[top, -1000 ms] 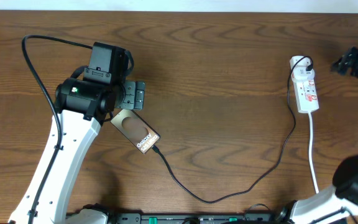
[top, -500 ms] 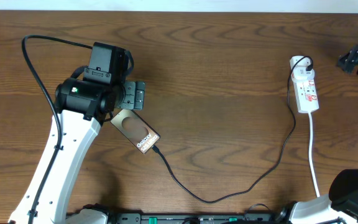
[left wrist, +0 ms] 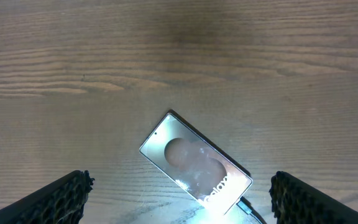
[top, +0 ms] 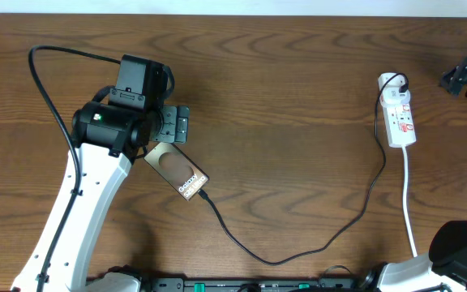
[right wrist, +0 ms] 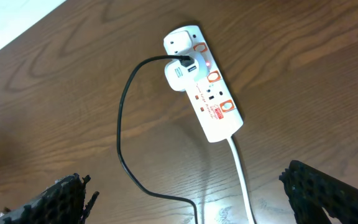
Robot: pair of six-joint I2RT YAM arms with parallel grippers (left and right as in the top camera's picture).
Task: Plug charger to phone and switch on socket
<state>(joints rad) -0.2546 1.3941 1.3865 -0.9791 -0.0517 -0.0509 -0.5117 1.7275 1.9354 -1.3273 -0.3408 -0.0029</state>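
The phone (top: 177, 171) lies flat and slanted on the wooden table, brown face up with white lettering. My left gripper (top: 173, 125) hovers open just beyond its upper end; in the left wrist view the phone (left wrist: 194, 164) lies between and ahead of the spread fingers (left wrist: 58, 199), untouched. The charger (top: 276, 260), a thin black cable, meets the phone's lower end (left wrist: 247, 205) and loops right to the socket (top: 398, 112). My right gripper (top: 464, 77) is open at the table's right edge, above and apart from the socket (right wrist: 205, 93), where the charger (right wrist: 122, 124) enters a white adapter.
A white cord (top: 408, 207) runs from the socket toward the front edge, also seen as the white cord (right wrist: 241, 180) in the right wrist view. A thick black robot cable (top: 47, 89) arcs behind the left arm. Bare wood lies between phone and socket.
The right arm rose a little a second ago and has since held still. Left arm, phone and cable are unchanged.
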